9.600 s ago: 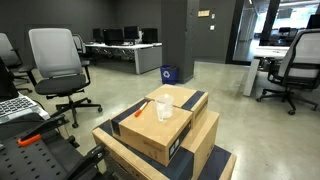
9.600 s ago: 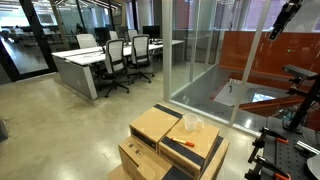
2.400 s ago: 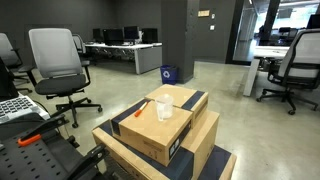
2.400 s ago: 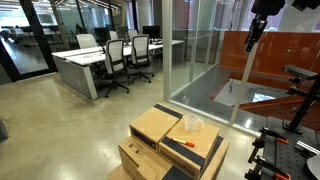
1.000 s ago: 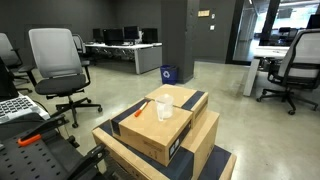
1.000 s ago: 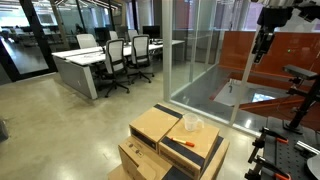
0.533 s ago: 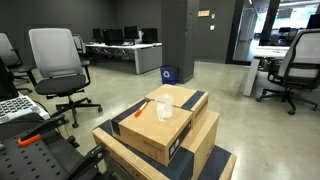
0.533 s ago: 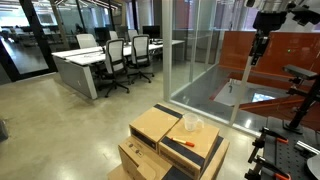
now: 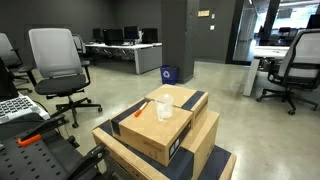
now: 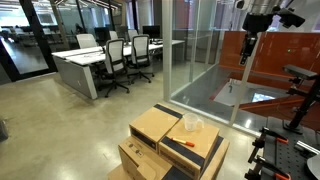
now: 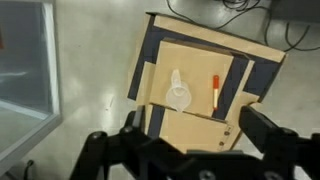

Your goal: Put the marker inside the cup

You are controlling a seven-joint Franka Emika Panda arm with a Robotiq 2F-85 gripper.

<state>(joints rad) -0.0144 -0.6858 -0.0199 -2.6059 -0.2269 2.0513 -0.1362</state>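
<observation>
Marker [image 11: 214, 92] lies flat on the top cardboard box [image 11: 190, 55]. In the wrist view it is framed between the two fingers [image 11: 275, 135] and well apart from them. Clear plastic cup [image 11: 178, 95] stands upright just beside the marker, not touching it, mouth up to receive it. Gripper [image 10: 247, 48] hangs high above the box stack, jaws spread wide and empty. This height probably serves to centre the marker between the fingers before a descent.
</observation>
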